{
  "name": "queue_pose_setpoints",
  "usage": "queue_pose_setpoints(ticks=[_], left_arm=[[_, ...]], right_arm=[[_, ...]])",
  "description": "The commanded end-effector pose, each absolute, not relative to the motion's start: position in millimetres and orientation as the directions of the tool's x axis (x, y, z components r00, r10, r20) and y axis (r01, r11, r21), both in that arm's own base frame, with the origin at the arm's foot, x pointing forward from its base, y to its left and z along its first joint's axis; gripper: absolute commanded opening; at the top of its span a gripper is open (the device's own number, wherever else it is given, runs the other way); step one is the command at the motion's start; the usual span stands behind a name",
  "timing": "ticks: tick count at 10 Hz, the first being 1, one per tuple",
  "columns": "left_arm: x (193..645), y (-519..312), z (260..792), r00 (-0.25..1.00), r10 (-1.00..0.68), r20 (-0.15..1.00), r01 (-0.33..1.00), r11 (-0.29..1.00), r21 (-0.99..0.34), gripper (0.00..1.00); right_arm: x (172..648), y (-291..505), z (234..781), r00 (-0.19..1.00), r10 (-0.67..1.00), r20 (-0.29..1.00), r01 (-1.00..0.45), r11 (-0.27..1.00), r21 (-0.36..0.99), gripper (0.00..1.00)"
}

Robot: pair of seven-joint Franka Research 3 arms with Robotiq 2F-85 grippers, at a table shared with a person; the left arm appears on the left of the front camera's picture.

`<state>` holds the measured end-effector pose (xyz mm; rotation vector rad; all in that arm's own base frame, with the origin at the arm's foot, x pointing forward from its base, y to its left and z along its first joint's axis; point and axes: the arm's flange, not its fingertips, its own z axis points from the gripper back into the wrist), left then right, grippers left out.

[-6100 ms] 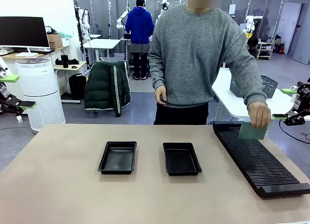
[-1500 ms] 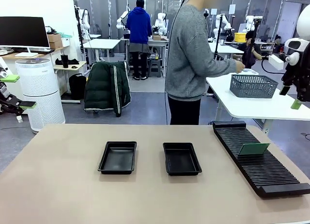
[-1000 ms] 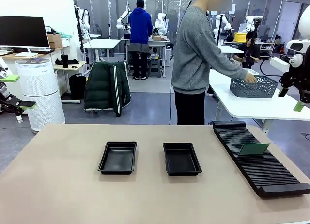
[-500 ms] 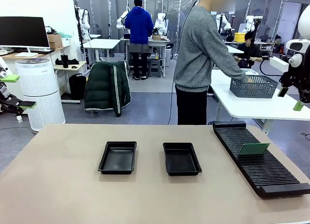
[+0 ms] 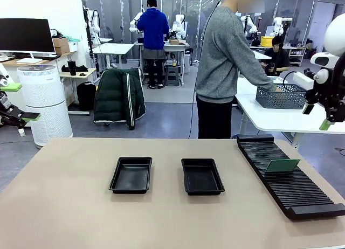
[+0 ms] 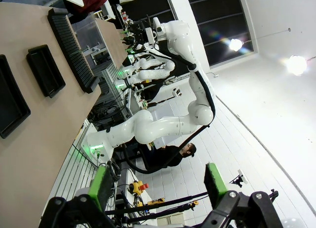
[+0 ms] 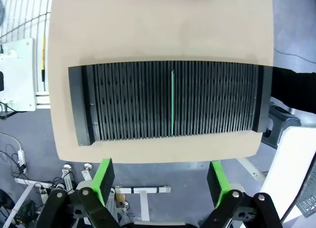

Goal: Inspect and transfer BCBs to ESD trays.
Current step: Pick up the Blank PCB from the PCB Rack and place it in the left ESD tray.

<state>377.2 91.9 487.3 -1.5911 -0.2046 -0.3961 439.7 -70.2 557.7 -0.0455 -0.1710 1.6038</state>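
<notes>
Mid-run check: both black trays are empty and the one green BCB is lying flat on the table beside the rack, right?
Not quite. The BCB stands on edge in a slot of the rack, not flat on the table beside it; the front view shows this. The left ESD tray and right ESD tray are empty, as you said.

My table [image 5: 64, 206] looks smooth and matt, a plain beige. The left ESD tray [image 5: 131, 174] and the right ESD tray [image 5: 202, 176] are black plastic with a soft sheen. The ribbed rack [image 5: 291, 187] is duller black plastic. The BCB [image 5: 282, 165] has a dark satin green face. My right hand [image 7: 160, 178] is matt black, with flat green pads [image 7: 104, 176].
</notes>
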Motion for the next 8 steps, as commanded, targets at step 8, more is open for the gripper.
queue_pose_setpoints(ticks=[8], left_arm=[[377, 93, 489, 0.921, -0.108, 0.375, 0.37, -0.064, -0.927, 1.0]], right_arm=[[457, -46, 459, -0.088, 0.995, 0.044, -0.985, -0.08, -0.152, 1.0]])
